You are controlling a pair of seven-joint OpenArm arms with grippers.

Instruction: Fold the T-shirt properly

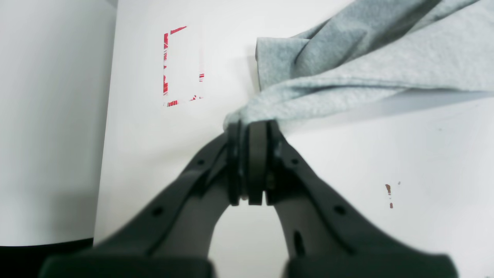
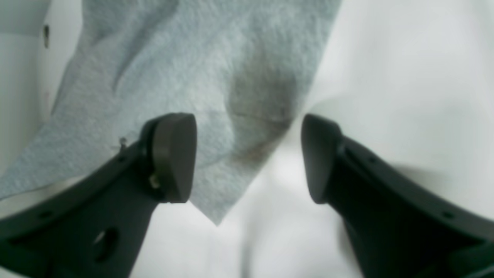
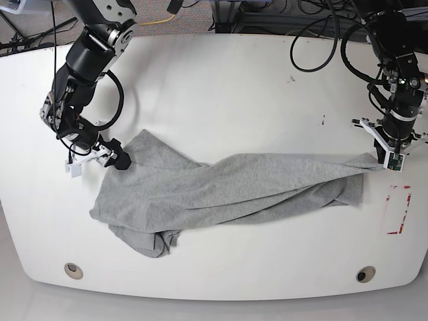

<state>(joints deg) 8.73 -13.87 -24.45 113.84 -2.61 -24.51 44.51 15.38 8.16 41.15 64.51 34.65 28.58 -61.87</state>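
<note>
The light grey T-shirt (image 3: 227, 187) lies crumpled and stretched across the white table (image 3: 234, 87); no lettering shows. My left gripper (image 3: 380, 160), at the right of the base view, is shut on the shirt's right end. In the left wrist view, its jaws (image 1: 252, 129) pinch a bunched edge of the cloth (image 1: 347, 69). My right gripper (image 3: 120, 161) is at the shirt's upper-left corner. In the right wrist view it is open (image 2: 249, 158), and a pointed flap of the cloth (image 2: 200, 58) lies between and under its fingers (image 2: 173, 154).
A red-outlined rectangle (image 3: 398, 210) is marked on the table near my left gripper; it also shows in the left wrist view (image 1: 181, 65). Two round holes (image 3: 73, 270) (image 3: 364, 274) sit near the table's front edge. Cables lie beyond the far edge.
</note>
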